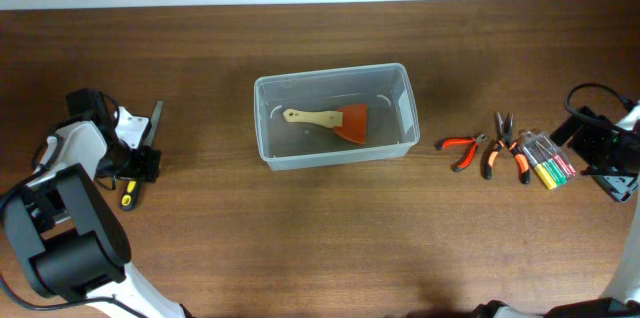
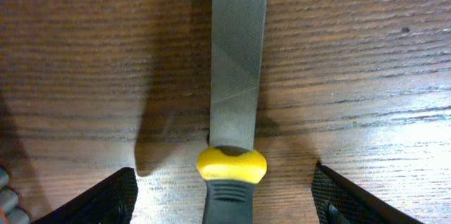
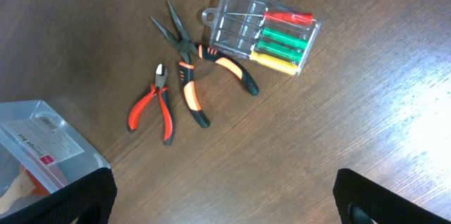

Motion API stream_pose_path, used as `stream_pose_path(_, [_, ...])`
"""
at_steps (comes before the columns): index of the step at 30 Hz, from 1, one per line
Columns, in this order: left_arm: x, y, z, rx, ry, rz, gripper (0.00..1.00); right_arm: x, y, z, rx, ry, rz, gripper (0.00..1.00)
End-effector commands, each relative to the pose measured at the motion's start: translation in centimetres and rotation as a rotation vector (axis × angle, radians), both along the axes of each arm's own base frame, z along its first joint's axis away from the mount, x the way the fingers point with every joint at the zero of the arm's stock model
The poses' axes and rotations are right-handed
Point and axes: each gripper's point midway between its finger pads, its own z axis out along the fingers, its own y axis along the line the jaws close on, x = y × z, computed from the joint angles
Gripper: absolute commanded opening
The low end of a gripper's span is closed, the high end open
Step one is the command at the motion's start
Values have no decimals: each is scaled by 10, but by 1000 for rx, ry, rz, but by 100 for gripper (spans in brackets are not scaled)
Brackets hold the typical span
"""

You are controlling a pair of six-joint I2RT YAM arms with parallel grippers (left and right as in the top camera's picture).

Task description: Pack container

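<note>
The container (image 1: 338, 152), a translucent bin, stands mid-table and holds a wooden-handled scraper with an orange blade (image 1: 336, 119). Its corner shows in the right wrist view (image 3: 44, 145). My left gripper (image 1: 138, 163) is open at the far left, low over a flat metal file with a yellow and black handle (image 2: 238, 62). Its jaws (image 2: 225, 206) straddle the handle without touching it. My right gripper (image 1: 610, 163) is open and empty at the far right, above bare wood (image 3: 225, 196).
Right of the container lie red cutters (image 1: 460, 148) (image 3: 151, 108), orange and black long-nose pliers (image 1: 503, 145) (image 3: 194, 65) and a small clear case of coloured screwdrivers (image 1: 548, 164) (image 3: 264, 30).
</note>
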Motion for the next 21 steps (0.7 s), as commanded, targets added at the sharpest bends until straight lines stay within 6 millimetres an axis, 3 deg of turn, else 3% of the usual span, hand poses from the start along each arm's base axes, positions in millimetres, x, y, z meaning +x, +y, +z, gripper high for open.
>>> stream_pose_path(1, [4, 0, -8, -13, -3, -34, 80, 1, -4, 4, -12, -3, -14, 99])
stream_pose_path(2, [5, 0, -8, -11, -6, -34, 79, 1, -4, 4, -12, -4, -15, 99])
stream_pose_path(8, [-1, -2, -8, -21, 16, -33, 47, 1, -4, 4, -12, -3, -14, 99])
stream_pose_path(14, [-10, -6, -9, -39, 53, -33, 44, 1, -4, 4, -12, -3, -14, 99])
stream_pose_path(18, [-9, -6, -9, -37, 49, -33, 26, 1, -4, 4, -12, -3, -15, 99])
stream_pose_path(21, [-8, -5, -9, -34, 43, -33, 22, 1, -4, 4, -12, -3, -14, 99])
